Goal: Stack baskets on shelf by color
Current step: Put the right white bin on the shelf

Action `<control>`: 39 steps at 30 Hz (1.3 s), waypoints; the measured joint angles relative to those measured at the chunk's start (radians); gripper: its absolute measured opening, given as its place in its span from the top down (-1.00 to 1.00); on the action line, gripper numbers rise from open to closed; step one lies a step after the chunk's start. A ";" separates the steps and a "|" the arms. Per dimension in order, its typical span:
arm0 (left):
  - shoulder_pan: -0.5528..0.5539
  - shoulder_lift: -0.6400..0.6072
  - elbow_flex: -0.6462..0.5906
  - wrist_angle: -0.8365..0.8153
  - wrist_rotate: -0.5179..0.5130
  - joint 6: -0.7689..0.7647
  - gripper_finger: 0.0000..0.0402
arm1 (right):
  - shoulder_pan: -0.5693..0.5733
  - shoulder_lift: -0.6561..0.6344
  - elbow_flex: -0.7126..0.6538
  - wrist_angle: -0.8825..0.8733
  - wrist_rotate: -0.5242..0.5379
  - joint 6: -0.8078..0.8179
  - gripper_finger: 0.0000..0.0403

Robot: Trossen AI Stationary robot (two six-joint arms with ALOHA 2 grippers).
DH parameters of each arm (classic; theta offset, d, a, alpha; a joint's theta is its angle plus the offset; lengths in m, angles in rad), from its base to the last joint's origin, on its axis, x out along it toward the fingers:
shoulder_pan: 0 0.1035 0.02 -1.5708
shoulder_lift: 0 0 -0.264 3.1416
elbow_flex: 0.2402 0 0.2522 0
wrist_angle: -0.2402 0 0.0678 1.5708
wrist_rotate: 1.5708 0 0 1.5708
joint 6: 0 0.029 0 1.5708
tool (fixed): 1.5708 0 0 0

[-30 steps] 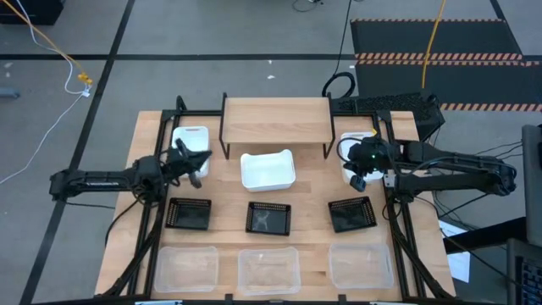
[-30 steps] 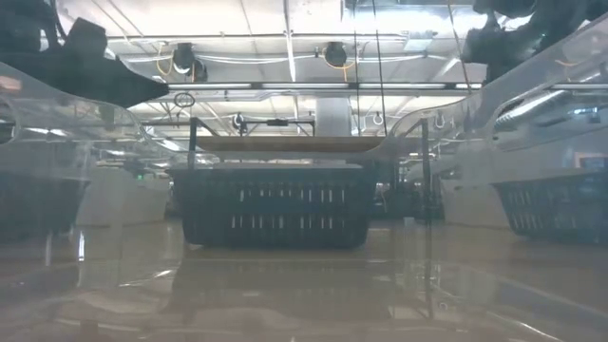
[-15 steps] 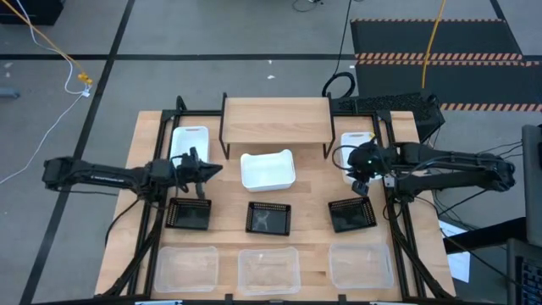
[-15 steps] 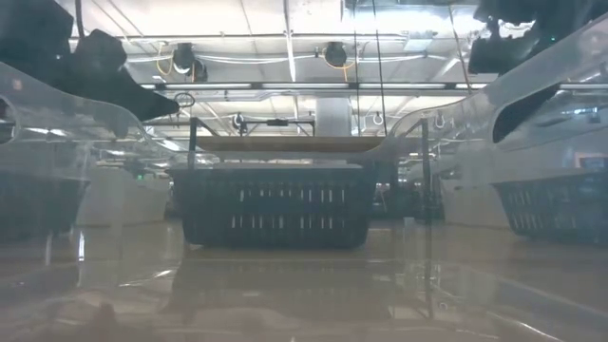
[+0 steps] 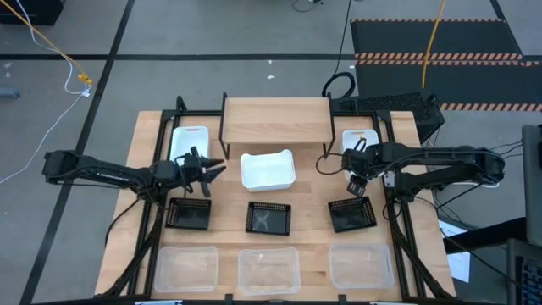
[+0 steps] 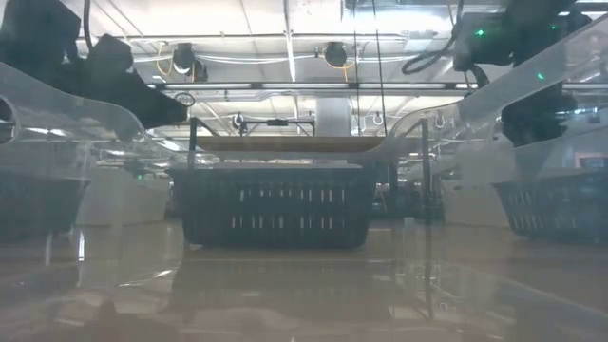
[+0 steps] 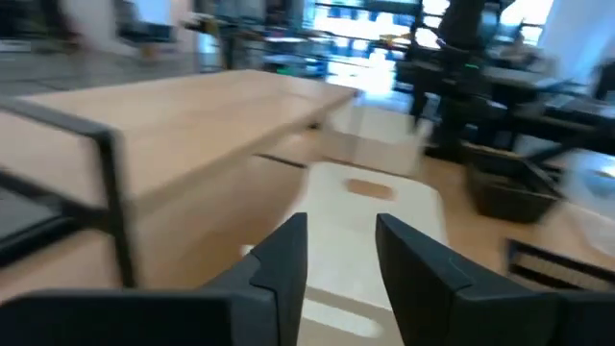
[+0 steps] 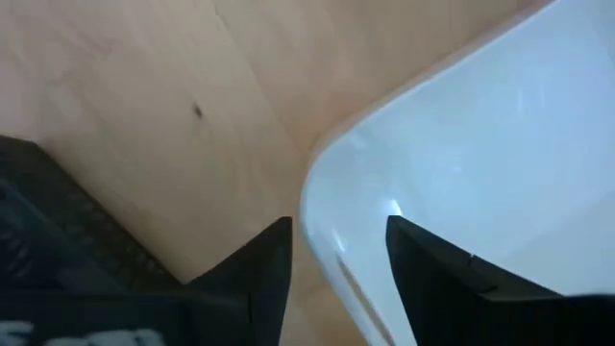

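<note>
From above, the left gripper [image 5: 212,167] sits left of centre with its fingers parted and nothing between them, pointing toward the white basket [image 5: 268,169] in the middle, just below the shelf [image 5: 276,120] at top centre. A second white basket [image 5: 190,140] lies by the shelf's left leg, a third [image 5: 359,141] at its right, and the right gripper [image 5: 356,185] hangs at that one's lower edge, above the right black mesh basket [image 5: 352,214]. Two more black mesh baskets [image 5: 188,213] [image 5: 268,218] line the middle row; three clear baskets [image 5: 185,268] [image 5: 268,269] [image 5: 361,264] fill the bottom row. Low view now: a black mesh basket [image 6: 273,204] sits dead centre, the shelf [image 6: 290,144] behind it, clear basket walls [image 6: 66,95] curving in from both sides, dark arm shapes in both upper corners. Left wrist view: the two fingers [image 7: 281,255] stand apart, empty, with a white basket [image 7: 370,226] ahead and the shelf [image 7: 163,120] at left. Right wrist view: fingers [image 8: 264,259] spread, straddling the rim of a white basket [image 8: 480,163] without pinching it. No readable writing anywhere.
</note>
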 joint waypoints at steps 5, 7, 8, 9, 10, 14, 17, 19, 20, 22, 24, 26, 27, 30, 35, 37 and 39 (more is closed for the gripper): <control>0.073 -0.009 0.051 0.033 0.050 0.032 0.32 | -0.037 0.001 0.000 -0.010 -0.076 -0.001 0.60; 0.096 -0.008 0.094 0.011 0.087 0.042 0.32 | -0.042 -0.003 0.000 -0.018 -0.081 0.004 0.85; 0.105 -0.007 0.118 -0.016 0.100 0.051 0.32 | -0.042 -0.006 0.000 -0.019 -0.080 0.008 0.92; 0.114 -0.007 0.143 -0.051 0.111 0.067 0.32 | -0.042 -0.011 0.000 -0.026 -0.079 0.018 0.93; 0.121 -0.007 0.173 -0.096 0.120 0.085 0.32 | -0.041 -0.017 0.001 -0.037 -0.074 0.030 0.93; 0.145 -0.007 0.281 -0.275 0.124 0.174 0.32 | -0.047 -0.053 0.048 -0.122 -0.037 0.048 0.97; 0.165 -0.006 0.348 -0.334 0.124 0.246 0.32 | -0.056 -0.086 0.134 -0.167 0.047 0.048 0.98; 0.177 -0.007 0.382 -0.335 0.123 0.294 0.32 | -0.061 -0.104 0.208 -0.174 0.146 0.020 0.99; 0.181 -0.007 0.397 -0.334 0.124 0.321 0.32 | -0.067 -0.107 0.247 -0.178 0.194 -0.001 0.99; 0.191 -0.007 0.420 -0.327 0.124 0.365 0.32 | -0.087 -0.106 0.330 -0.168 0.294 -0.048 0.99; 0.200 -0.007 0.437 -0.324 0.123 0.381 0.32 | -0.111 -0.091 0.407 -0.134 0.362 -0.111 0.99; 0.210 -0.007 0.441 -0.322 0.123 0.374 0.32 | -0.140 -0.071 0.472 -0.099 0.380 -0.187 1.00; 0.213 -0.007 0.441 -0.322 0.124 0.373 0.32 | -0.152 -0.058 0.502 -0.081 0.372 -0.219 1.00; 0.228 -0.007 0.441 -0.320 0.124 0.393 0.32 | -0.187 0.009 0.617 -0.013 0.318 -0.330 1.00; 0.271 -0.007 0.441 -0.271 0.123 0.500 0.32 | -0.242 0.205 0.833 0.037 0.256 -0.535 1.00; 0.293 -0.007 0.441 -0.273 0.124 0.517 0.32 | -0.265 0.303 0.920 0.017 0.250 -0.565 1.00; 0.314 -0.007 0.441 -0.283 0.123 0.505 0.32 | -0.276 0.392 0.979 -0.033 0.193 -0.575 1.00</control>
